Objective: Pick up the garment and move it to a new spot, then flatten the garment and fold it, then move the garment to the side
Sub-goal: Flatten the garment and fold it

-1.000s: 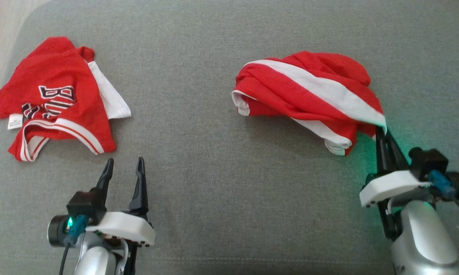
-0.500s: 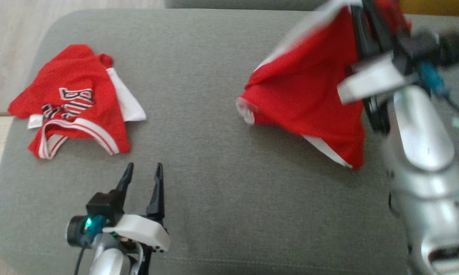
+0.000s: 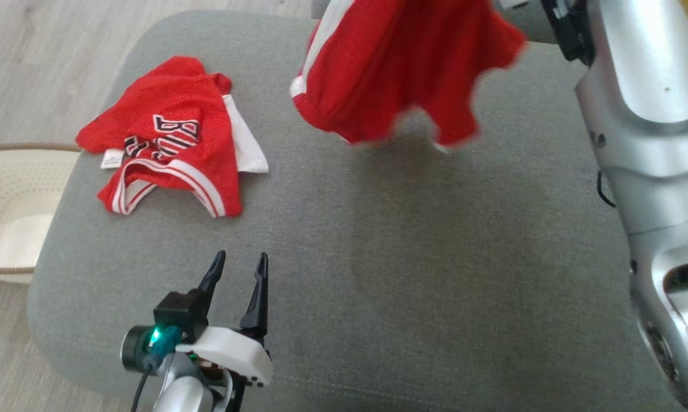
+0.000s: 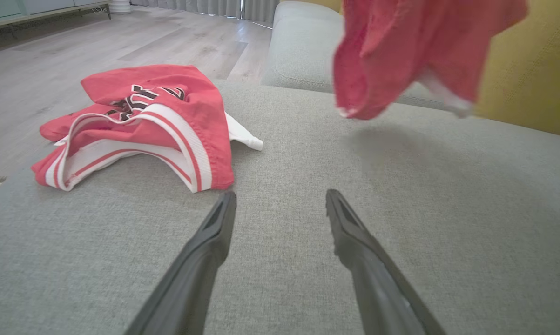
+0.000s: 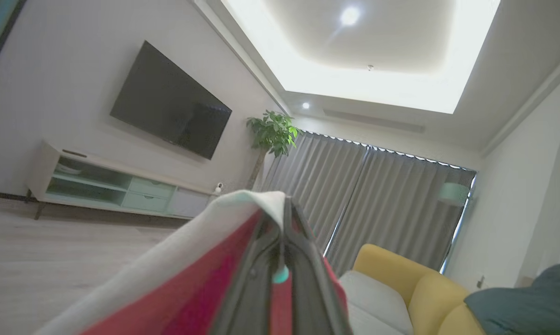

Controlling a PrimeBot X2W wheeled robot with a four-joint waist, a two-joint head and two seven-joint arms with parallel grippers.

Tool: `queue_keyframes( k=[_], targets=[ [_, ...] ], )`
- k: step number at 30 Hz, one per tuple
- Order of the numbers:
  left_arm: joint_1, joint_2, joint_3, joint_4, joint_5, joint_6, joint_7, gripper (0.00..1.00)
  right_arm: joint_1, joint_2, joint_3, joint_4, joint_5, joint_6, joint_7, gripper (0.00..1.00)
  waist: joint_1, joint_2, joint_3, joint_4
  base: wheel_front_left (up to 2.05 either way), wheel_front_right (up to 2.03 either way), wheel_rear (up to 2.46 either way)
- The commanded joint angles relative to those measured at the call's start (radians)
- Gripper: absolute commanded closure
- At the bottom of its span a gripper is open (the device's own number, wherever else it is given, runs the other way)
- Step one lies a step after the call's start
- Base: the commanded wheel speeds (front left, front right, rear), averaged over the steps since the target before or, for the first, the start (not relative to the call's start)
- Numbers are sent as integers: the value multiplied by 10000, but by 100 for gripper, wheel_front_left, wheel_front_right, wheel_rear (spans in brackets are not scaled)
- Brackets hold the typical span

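Observation:
The garment (image 3: 401, 74), red with white bands, hangs in the air above the far side of the grey cushion (image 3: 389, 263), its lower edge clear of the fabric. In the right wrist view my right gripper (image 5: 285, 207) is shut on a white-edged fold of the garment (image 5: 191, 288), with its fingers pointing up toward the ceiling. My pale right forearm (image 3: 641, 97) rises along the right side of the head view. Low over the cushion's near left part, my left gripper (image 3: 239, 268) stands open and holds nothing. From the left wrist, the left gripper (image 4: 280, 197) faces the hanging garment (image 4: 414, 46).
A second red jersey (image 3: 172, 137) with black lettering and striped trim lies crumpled at the cushion's far left, close ahead of the left gripper (image 4: 140, 125). A cream perforated basket (image 3: 3, 212) stands on the wooden floor to the left. A yellow sofa (image 4: 536, 83) stands behind.
My right arm has lifted the garment off the cushion and carried it up and leftward. The head camera has shifted too. The left gripper stays open in place.

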Motion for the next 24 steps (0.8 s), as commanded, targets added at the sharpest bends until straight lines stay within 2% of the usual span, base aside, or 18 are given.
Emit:
queue_keyframes(
  k=[1, 4, 8, 10, 11, 16, 17, 18, 19, 24],
  targets=[
    [-303, 26, 347, -319, -7, 80, -61, 0, 324, -20, -134, -89, 135, 73, -44, 100, 0, 0, -3, -183, 0, 0, 0],
    [-244, 26, 376, -326, 14, 49, -61, 0, 1489, -282, -399, 8, 255, 73, -47, 100, 0, 0, -18, -503, 0, 0, 0],
    [-222, 26, 414, -345, 65, -1, -61, 0, 3943, -610, -1044, -79, 401, 73, -49, 100, 0, 0, -5, -958, 0, 0, 0],
    [-224, 26, 452, -327, 133, -43, -61, 0, 5227, -681, -1339, -44, 409, 73, -49, 100, 0, 0, 22, -1189, 0, 0, 0],
    [-224, 26, 452, -327, 133, -43, -61, 0, 5227, -681, -1339, -44, 409, 73, -49, 100, 0, 0, 22, -1189, 0, 0, 0],
    [-280, 26, 513, -247, 264, -168, -61, 0, 7349, -635, -2056, -186, 161, 73, -50, 100, 0, 0, 30, -1599, 0, 0, 0],
    [-276, 26, 525, -228, 278, -182, -61, 0, 7603, -594, -2201, -269, 58, 73, -50, 72, 0, 0, 18, -1668, 0, 0, 0],
    [-272, 26, 525, -205, 295, -202, -61, 0, 7815, -526, -2383, -328, -12, 73, -50, 15, 0, 0, 3, -1719, 0, 0, 0],
    [-270, 26, 525, -188, 308, -215, -61, 0, 7982, -473, -2542, -419, -114, 73, -50, 0, 0, 0, -13, -1761, 0, 0, 0],
    [-169, 26, 540, -121, 347, -248, -61, 0, 8536, -210, -3287, -944, -514, 73, -50, 0, 0, 0, -182, -1924, 0, 0, 0]
  ],
)
